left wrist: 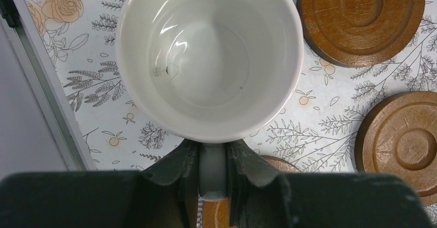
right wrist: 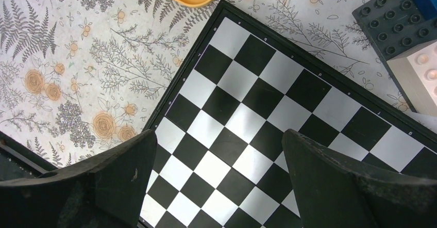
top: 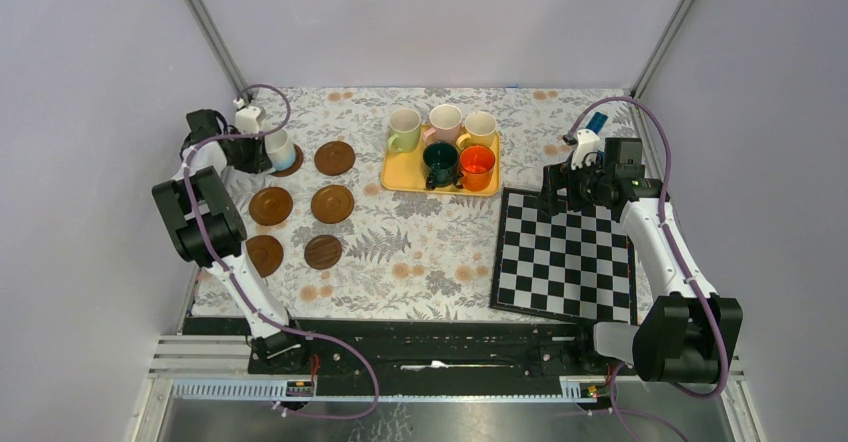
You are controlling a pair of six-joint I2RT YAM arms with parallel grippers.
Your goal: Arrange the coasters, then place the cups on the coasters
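Left gripper (left wrist: 212, 161) is closed on the white cup (left wrist: 208, 58), pinching its handle (left wrist: 212, 179). Right gripper (right wrist: 216, 150) stands open, empty, over the board (right wrist: 247, 83). Tray (top: 400, 175) holds five cups (top: 404, 129). Six coasters (top: 332, 203) sit in two columns. Judged step: seating the white cup, just ahead of the gripper, on the far-left coaster (top: 294, 165). Next: lower squarely, release.

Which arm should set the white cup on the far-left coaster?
Left. The left gripper is shut on the white cup, by its handle, beside that coaster; the right gripper hangs open over the chequered board.
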